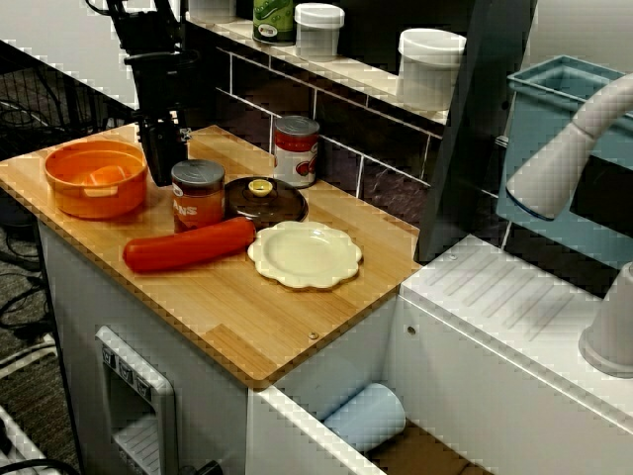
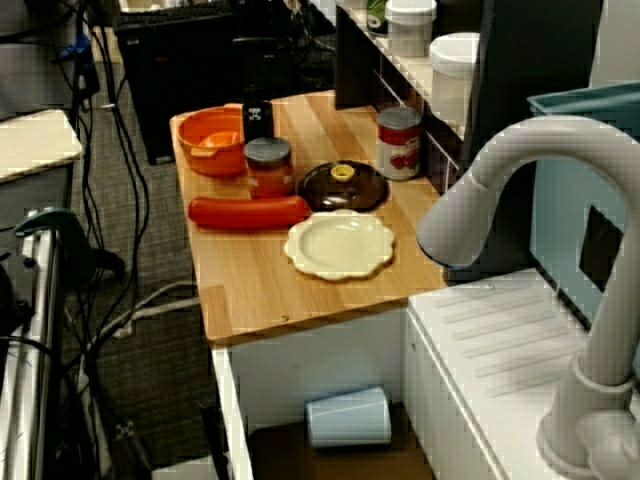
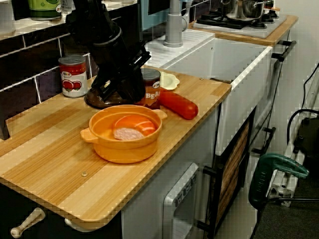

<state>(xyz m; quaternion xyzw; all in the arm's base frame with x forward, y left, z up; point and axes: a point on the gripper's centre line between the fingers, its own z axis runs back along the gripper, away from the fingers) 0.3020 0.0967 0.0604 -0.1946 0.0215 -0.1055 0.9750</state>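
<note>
Gripper [image 3: 119, 90]: down between orange pot [image 3: 124, 152] and bean can [image 3: 152, 89]; opening lost in black, cannot tell.
Dark lid [image 1: 265, 203]: largely hidden behind gripper in the table-end view.

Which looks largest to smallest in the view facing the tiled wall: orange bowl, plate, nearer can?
1. orange bowl and plate: about alike in this view, so not ranked.
2. nearer can: clearly smaller.

Orange pot [image 1: 96, 178], red sausage [image 1: 188, 244], cream plate [image 1: 305, 253], dark brown lid [image 1: 282, 205] with yellow knob [image 1: 260, 186].
</note>
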